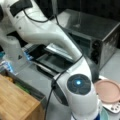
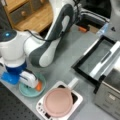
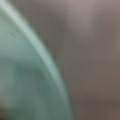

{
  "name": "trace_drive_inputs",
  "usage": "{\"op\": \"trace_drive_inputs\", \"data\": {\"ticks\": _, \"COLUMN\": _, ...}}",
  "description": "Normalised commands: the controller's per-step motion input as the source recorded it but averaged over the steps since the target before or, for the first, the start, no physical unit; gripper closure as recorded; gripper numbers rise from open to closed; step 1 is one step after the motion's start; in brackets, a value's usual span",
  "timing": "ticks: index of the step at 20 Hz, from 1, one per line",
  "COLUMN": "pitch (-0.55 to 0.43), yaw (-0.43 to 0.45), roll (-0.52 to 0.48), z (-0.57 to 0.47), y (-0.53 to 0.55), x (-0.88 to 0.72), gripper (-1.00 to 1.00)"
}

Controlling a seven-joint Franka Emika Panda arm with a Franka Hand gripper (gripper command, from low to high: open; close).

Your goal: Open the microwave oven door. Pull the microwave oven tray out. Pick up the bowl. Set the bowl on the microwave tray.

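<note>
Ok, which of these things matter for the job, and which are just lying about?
Job:
- oven, door down
- tray pulled out
- bowl, orange lump inside
- end effector at the bowl

Lying about:
- pink plate on white slab
- wooden drawers

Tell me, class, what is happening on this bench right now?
A Franka arm has its tool down at the pale teal bowl, beside the orange lump. The oven door already lies open and the dark tray is drawn out. The bowl sits on the table, beside the pink plate.
</note>
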Motion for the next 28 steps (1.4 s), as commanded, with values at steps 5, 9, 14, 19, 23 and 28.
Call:
{"op": "trace_drive_inputs", "data": {"ticks": 5, "pitch": -0.201, "yaw": -0.024, "roll": 0.225, "z": -0.09, "y": -0.07, "x": -0.1, "gripper": 1.0}}
{"op": "trace_drive_inputs", "data": {"ticks": 9, "pitch": -0.198, "yaw": -0.036, "roll": 0.225, "z": -0.08, "y": -0.03, "x": -0.13, "gripper": 1.0}}
{"op": "trace_drive_inputs", "data": {"ticks": 14, "pitch": -0.216, "yaw": -0.064, "roll": 0.216, "z": -0.1, "y": 0.01, "x": -0.14, "gripper": 1.0}}
{"op": "trace_drive_inputs", "data": {"ticks": 19, "pitch": -0.237, "yaw": -0.098, "roll": 0.204, "z": -0.14, "y": 0.03, "x": -0.15, "gripper": 1.0}}
{"op": "trace_drive_inputs", "data": {"ticks": 23, "pitch": -0.254, "yaw": -0.147, "roll": 0.187, "z": -0.19, "y": 0.05, "x": -0.16, "gripper": 1.0}}
{"op": "trace_drive_inputs", "data": {"ticks": 28, "pitch": -0.219, "yaw": -0.169, "roll": 0.198, "z": -0.15, "y": 0.07, "x": -0.23, "gripper": 1.0}}
